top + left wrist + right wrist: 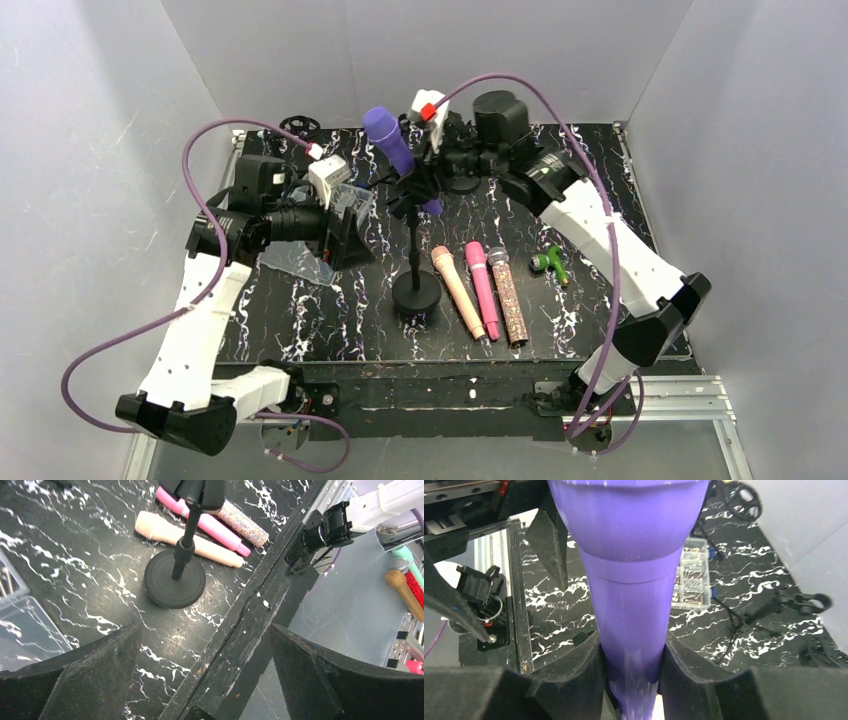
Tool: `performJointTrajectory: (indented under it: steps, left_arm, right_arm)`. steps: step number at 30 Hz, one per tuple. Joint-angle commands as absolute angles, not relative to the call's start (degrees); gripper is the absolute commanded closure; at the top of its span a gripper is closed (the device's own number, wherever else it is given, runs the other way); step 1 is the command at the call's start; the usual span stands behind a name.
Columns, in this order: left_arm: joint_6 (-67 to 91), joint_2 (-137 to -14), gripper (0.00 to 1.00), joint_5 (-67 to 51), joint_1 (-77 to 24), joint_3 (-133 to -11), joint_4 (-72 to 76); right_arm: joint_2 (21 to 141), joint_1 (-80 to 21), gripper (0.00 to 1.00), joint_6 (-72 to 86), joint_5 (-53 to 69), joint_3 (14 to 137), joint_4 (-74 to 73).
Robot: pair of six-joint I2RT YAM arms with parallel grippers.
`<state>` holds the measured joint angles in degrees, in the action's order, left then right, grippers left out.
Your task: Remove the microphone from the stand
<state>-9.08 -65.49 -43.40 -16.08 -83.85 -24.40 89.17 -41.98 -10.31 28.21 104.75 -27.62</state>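
1. Very close in the right wrist view, the right gripper (pixel 631 660) is squeezed onto the thin handle of the purple microphone (pixel 629 580). One black finger presses on each side.
2. In the top view, the purple microphone (pixel 388 138) is in the upper middle of the frame. It looks to sit in the clip on top of the stand (pixel 416 290).
3. The microphone is tilted. Its fat round head points to the upper left and its thin tail points to the lower right. Its long line runs that way too.
4. It looks like hard, smooth plastic, so I think it is light and stiff but a bit slippery. The thin handle just under the head is a good place to hold.
5. The stand looks thin, so a hard pull could tip it.
6. The left gripper (pixel 205 675) has its fingers wide apart and holds nothing. It hangs at the left, near the stand's round foot.
7. A peach microphone (pixel 458 292) lies on the table beside the stand.
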Motion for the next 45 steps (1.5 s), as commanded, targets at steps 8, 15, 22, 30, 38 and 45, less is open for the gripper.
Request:
performJointTrajectory:
  steps: [8, 15, 22, 30, 38, 45]
  left_arm:
    - [-5.5, -55.2, 0.01, -43.7, -12.4, -68.0, -15.2]
    - [2.9, -54.9, 0.01, -46.8, -10.1, -59.8, 2.0]
    - [6.3, -58.7, 0.01, -54.8, -10.0, -59.6, 15.9]
    - [3.0, -61.1, 0.01, -58.8, -10.1, -64.5, 12.7]
    - [2.5, -63.1, 0.01, -58.6, -10.4, -63.2, 18.1]
    - [2.5, -63.9, 0.07, -58.8, -10.8, -61.3, 20.6]
  right_arm:
    - [91.5, -48.2, 0.99, -12.5, 18.9, 105.2, -23.6]
    - [90.4, -49.9, 0.99, -11.6, 17.8, 101.2, -23.4]
    - [87.9, -50.1, 0.99, -11.4, 18.9, 98.8, -23.9]
    - [87.7, -50.1, 0.99, -9.9, 21.5, 99.3, -24.6]
    - [87.2, -49.9, 0.99, -8.7, 21.7, 98.3, -24.2]
    - [87.3, -49.8, 0.99, -8.1, 22.1, 98.0, -24.0]
